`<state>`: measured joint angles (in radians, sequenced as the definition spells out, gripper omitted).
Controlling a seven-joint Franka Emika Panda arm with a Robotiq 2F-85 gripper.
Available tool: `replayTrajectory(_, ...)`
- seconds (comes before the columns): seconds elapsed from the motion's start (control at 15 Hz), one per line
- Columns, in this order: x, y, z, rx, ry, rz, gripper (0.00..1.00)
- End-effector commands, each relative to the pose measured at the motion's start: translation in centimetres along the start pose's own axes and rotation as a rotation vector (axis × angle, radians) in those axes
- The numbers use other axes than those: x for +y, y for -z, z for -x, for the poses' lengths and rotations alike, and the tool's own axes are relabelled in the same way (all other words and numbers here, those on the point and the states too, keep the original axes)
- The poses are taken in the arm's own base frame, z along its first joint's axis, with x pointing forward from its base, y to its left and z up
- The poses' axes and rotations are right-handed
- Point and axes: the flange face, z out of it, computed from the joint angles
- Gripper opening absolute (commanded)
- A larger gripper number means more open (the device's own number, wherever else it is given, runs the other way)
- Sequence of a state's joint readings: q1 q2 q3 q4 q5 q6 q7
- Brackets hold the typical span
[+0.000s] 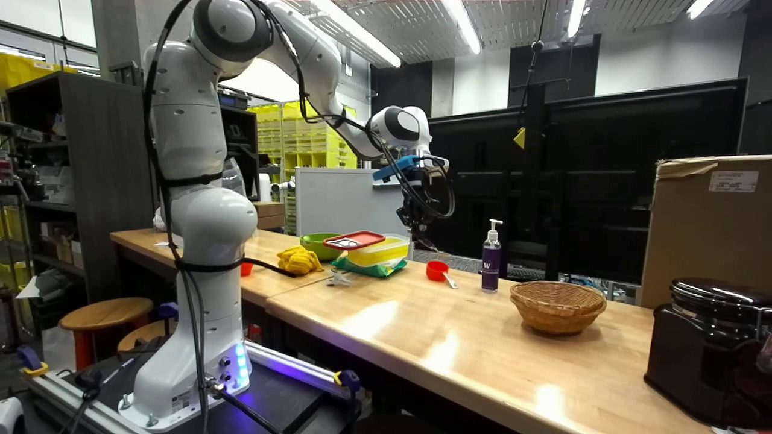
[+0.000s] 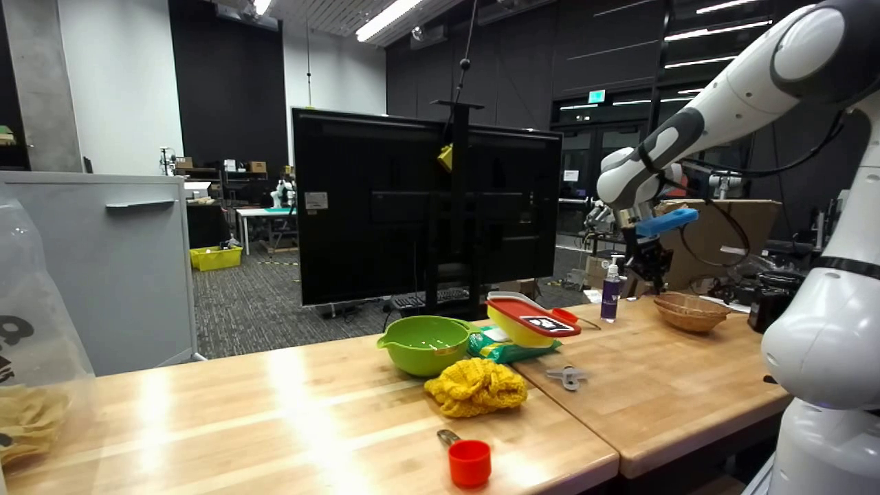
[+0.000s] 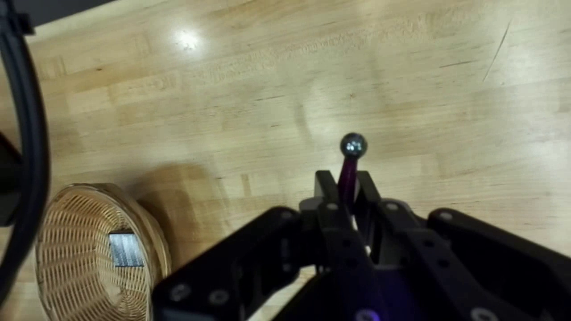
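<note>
My gripper (image 3: 344,183) is shut on a slim dark purple stick (image 3: 348,171) with a shiny silver ball at its tip. The stick points out beyond the fingertips; its other end is hidden between the fingers. In both exterior views the gripper (image 1: 417,232) (image 2: 658,280) is above the wooden table, touching nothing on it. A wicker basket (image 3: 156,236) is at the lower left of the wrist view, with a small silvery, dark-edged flat item (image 3: 126,249) inside. The basket also shows in both exterior views (image 1: 558,319) (image 2: 691,321). A purple pump bottle (image 1: 491,265) (image 2: 610,299) stands near it.
On the table are a red scoop (image 1: 436,271), a yellow container (image 1: 378,252) with a red lid, a green packet (image 2: 505,352), a green bowl (image 2: 426,350), a yellow cloth (image 2: 476,388), a grey clip (image 2: 568,377) and a red measuring cup (image 2: 470,464). A black canister (image 1: 705,361) stands nearby.
</note>
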<state>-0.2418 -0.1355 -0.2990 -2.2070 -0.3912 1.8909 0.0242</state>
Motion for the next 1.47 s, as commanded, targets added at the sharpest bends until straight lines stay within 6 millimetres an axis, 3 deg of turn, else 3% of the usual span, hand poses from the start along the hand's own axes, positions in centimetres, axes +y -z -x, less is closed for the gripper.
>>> replayTrajectory(0.0, -0.5, 3.4, 3.8, 0.021, 0.066, 0.002, 0.03)
replayTrajectory(0.33, -2.1, 7.0, 7.2, 0.041, 0.182, -0.011, 0.03)
replayTrajectory(0.6, -4.4, 9.4, 9.1, 0.051, 0.331, -0.017, 0.03)
replayTrajectory(1.4, -15.5, 14.7, 11.1, 0.042, 0.713, -0.002, 0.03)
